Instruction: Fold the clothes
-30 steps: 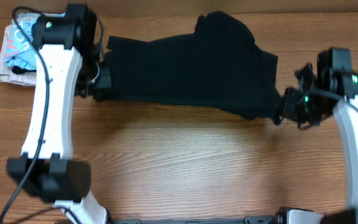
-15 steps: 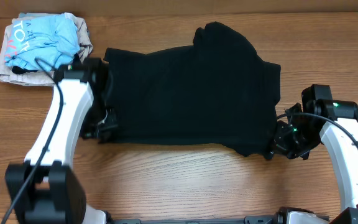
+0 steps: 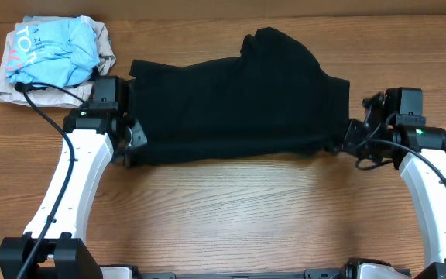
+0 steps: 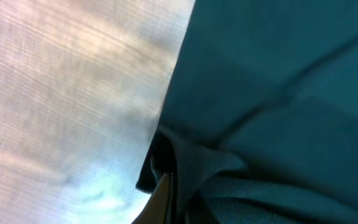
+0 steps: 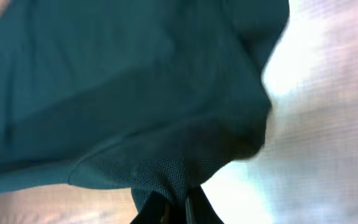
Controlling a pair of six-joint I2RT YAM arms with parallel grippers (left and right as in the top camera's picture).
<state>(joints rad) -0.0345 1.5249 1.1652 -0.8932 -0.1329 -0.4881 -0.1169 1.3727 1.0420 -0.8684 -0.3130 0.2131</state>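
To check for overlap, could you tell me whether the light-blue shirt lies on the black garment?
No, the light-blue shirt rests on a beige garment, with bare table between it and the black garment.

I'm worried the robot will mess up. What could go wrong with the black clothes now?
The left pincer and the right pincer each pinch only a small bunch at an edge of the black garment, so the cloth might slip out. Its far part looks lumpy, so a fold could trap wrinkles. The left arm is near the blue shirt pile and might bump it.
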